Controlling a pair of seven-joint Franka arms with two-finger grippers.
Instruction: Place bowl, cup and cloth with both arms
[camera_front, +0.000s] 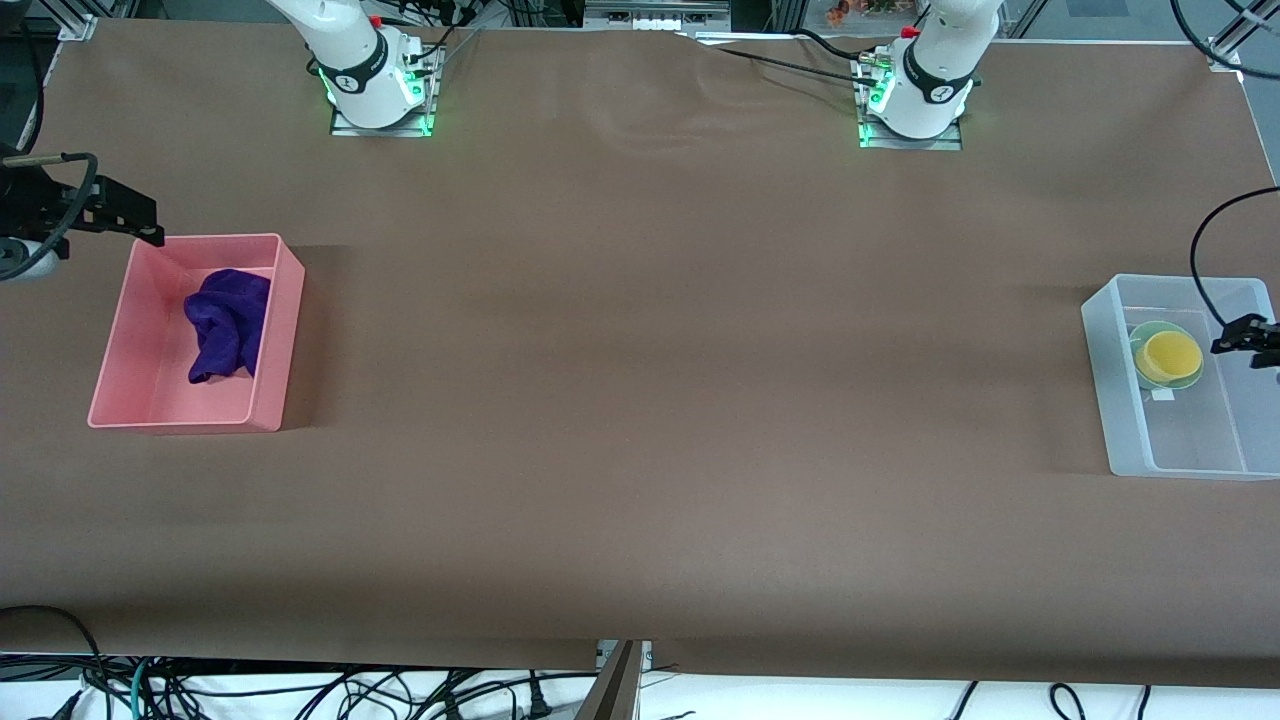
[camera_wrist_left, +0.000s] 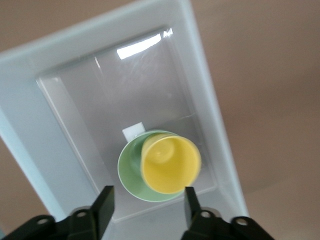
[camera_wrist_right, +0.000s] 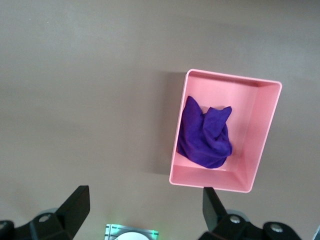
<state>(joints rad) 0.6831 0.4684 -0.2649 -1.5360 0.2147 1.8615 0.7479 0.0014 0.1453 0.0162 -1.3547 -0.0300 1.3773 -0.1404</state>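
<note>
The purple cloth (camera_front: 228, 323) lies crumpled inside a pink bin (camera_front: 275, 345) at the right arm's end of the table. It also shows in the right wrist view (camera_wrist_right: 205, 136). My right gripper (camera_front: 140, 222) hangs open and empty in the air by the bin's corner nearest the robots' bases (camera_wrist_right: 145, 200). The yellow cup (camera_front: 1172, 355) stands in the mint-green bowl (camera_front: 1143, 340) inside a clear bin (camera_front: 1110, 390) at the left arm's end. My left gripper (camera_front: 1226, 340) hovers open and empty over that bin, beside the cup (camera_wrist_left: 171, 163) and bowl (camera_wrist_left: 131, 172), its fingertips (camera_wrist_left: 147, 204) apart from both.
The brown table runs wide and bare between the two bins. The right arm's base (camera_front: 375, 85) and the left arm's base (camera_front: 915, 100) stand along the table's edge farthest from the front camera. A small white tag (camera_wrist_left: 133, 131) lies in the clear bin next to the bowl.
</note>
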